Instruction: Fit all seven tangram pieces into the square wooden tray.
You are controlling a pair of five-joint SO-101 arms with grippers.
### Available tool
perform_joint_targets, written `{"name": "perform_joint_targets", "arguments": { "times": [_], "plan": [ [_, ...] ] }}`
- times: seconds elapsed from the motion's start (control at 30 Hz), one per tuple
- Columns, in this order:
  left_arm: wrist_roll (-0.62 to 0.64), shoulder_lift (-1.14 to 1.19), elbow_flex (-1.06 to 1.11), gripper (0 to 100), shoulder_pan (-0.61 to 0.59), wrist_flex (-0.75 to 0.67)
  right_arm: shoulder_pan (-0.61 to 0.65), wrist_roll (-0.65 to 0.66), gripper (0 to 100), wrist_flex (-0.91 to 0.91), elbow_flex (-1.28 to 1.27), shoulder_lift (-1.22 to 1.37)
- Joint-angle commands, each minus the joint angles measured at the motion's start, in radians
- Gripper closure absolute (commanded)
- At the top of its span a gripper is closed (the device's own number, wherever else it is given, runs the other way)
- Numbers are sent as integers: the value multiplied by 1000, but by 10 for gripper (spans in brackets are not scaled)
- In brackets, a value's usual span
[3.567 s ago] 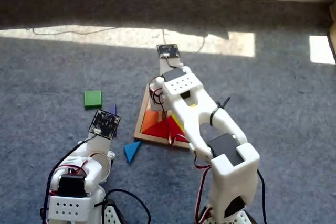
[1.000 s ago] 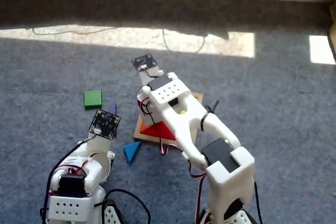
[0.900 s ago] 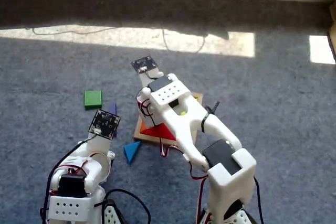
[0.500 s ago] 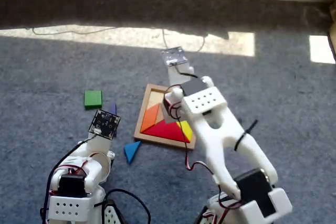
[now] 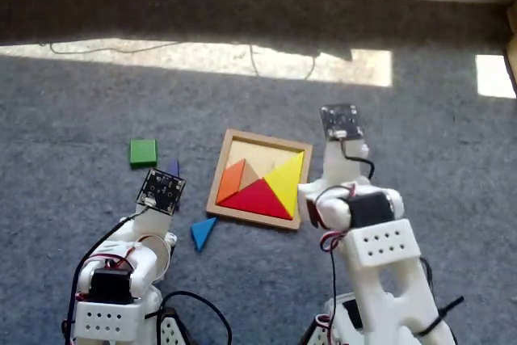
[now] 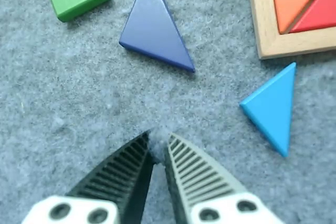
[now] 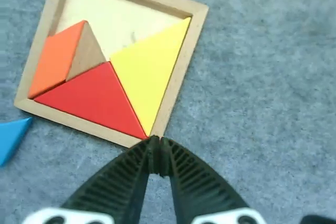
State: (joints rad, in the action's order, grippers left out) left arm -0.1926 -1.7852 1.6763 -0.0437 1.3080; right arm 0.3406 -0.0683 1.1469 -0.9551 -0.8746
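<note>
The square wooden tray (image 5: 224, 169) lies on the grey carpet with an orange piece (image 5: 231, 181), a small tan triangle, a red triangle (image 5: 257, 199) and a yellow triangle (image 5: 287, 180) inside; its far part is bare wood. A green square (image 5: 143, 152), a dark blue triangle (image 6: 155, 27) and a light blue triangle (image 5: 203, 233) lie on the carpet left of the tray. My left gripper (image 6: 157, 143) is shut with nothing in it, hanging over the carpet short of the dark blue triangle. My right gripper (image 7: 156, 146) is shut and holds nothing, just off the tray's near right corner (image 7: 148, 134).
The right arm (image 5: 355, 209) stands right of the tray and the left arm (image 5: 129, 260) at the near left. Bare carpet stretches right of the tray and beyond it. A thin cable (image 5: 258, 62) lies across the sunlit strip at the back.
The right arm has swung off the tray to its right side and drawn back, uncovering the tray and its four pieces. The left arm and the loose pieces have kept still.
</note>
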Motion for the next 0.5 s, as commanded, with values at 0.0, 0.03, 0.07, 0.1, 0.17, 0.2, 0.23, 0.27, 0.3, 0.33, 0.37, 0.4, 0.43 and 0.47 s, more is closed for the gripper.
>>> {"name": "perform_joint_targets", "arguments": {
  "times": [0.0,0.03,0.07,0.1,0.17,0.2,0.23,0.27,0.3,0.33,0.37,0.4,0.43,0.47],
  "plan": [
    [2,-12,21,994,-12,3,-68,12,983,-19,-82,-174],
    [2,-12,21,994,-12,3,-87,12,983,-19,-113,-214],
    [2,-12,21,994,-12,3,-104,12,983,-19,-145,-252],
    [2,-12,21,994,-12,3,-114,12,983,-19,-179,-289],
    [2,-12,21,994,-12,3,-127,12,983,-19,-242,-357],
    [2,-12,21,994,-12,3,-130,12,983,-19,-271,-390],
    [2,-12,21,994,-12,3,-131,12,983,-19,-300,-423],
    [2,-12,21,994,-12,3,-131,12,983,-19,-331,-455],
    [2,-12,21,994,-12,3,-131,12,983,-19,-361,-486],
    [2,-12,21,994,-12,3,-131,12,983,-19,-390,-518],
    [2,-12,21,994,-12,3,-131,12,983,-19,-420,-552],
    [3,-12,21,994,-12,3,-131,12,983,-19,-449,-585],
    [5,-12,21,994,-12,3,-131,12,983,-19,-478,-619],
    [5,-12,21,994,-12,3,-133,12,983,-19,-507,-654]
  ]
}}
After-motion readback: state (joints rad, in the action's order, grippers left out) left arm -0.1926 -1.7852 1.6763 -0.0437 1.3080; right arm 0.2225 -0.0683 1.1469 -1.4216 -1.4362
